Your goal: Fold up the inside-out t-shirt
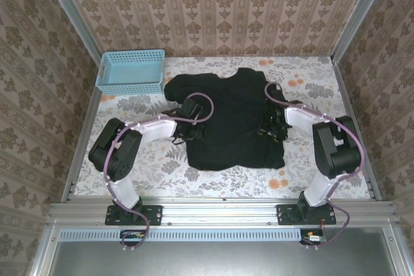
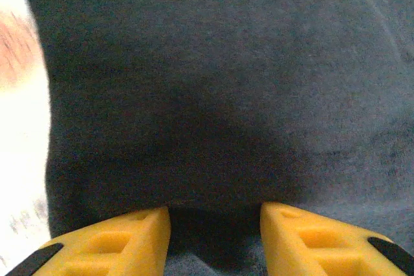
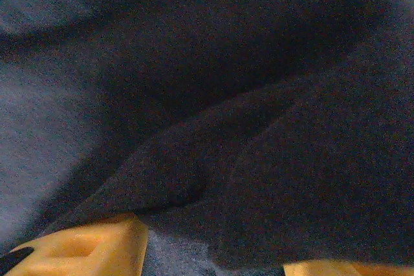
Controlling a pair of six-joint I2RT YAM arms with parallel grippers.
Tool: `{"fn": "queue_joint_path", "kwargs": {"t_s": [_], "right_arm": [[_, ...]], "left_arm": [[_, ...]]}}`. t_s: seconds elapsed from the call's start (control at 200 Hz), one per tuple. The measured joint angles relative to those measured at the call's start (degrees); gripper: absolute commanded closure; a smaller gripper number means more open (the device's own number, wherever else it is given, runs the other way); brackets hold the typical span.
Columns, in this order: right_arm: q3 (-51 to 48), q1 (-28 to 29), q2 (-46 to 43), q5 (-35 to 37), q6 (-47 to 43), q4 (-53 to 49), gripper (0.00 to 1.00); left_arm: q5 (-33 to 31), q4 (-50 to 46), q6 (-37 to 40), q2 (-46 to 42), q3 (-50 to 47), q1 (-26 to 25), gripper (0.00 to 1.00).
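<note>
While both arm bases sit on the rail (image 1: 220, 210) nearer than the t-shirt (image 1: 233, 121) hem, each arm reaches in to the shirt from its own side. Left gripper (image 1: 187, 130) is down at the t-shirt's left edge, about halfway up the body. Right gripper (image 1: 272, 127) is down at the t-shirt's right edge, roughly level with it. Left wrist view: the yellow fingers (image 2: 123, 240) stand apart, with black cloth ahead of them and a dark fold in the gap between the tips. Nothing is visibly pinched, so I read that claw as released. Right wrist view: one of the fingers (image 3: 90, 250) shows low left and a sliver of the other low right. A thick fold of the t-shirt drapes over the space between them, so I can't tell whether that claw is clamped on cloth or loose. The t-shirt lies spread on the floral table (image 1: 149, 159), hem toward the arms, neck on the far side, left sleeve out flat. Light blue basket (image 1: 129, 87) sits just beyond the t-shirt's left sleeve, right beside it; can't tell if they touch. Patterned wall (image 1: 213, 4) stands past the t-shirt's neck.
</note>
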Motion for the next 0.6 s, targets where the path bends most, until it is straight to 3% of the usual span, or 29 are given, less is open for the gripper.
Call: {"fn": "queue_joint_path", "kwargs": {"t_s": [0.18,0.32,0.425,0.6], "right_arm": [[9.94,-2.73,7.41,-0.96,-3.39,1.73,0.40],[8.61,-2.95,3.91,-0.15,-6.29,1.42,0.33],[3.06,-1.01,-5.49,1.03,-7.58,0.26,0.31],[-8.11,1.97,-23.87,1.79,-6.80,-1.25,0.31]], "left_arm": [[0.04,-1.53,3.30,6.36,9.60,5.97,0.47],[-2.67,-4.28,5.81,4.26,11.26,6.54,0.36],[-6.12,-6.43,7.72,-2.93,8.87,1.70,0.32],[-7.98,-5.20,11.91,-13.51,5.40,-14.34,0.31]]}}
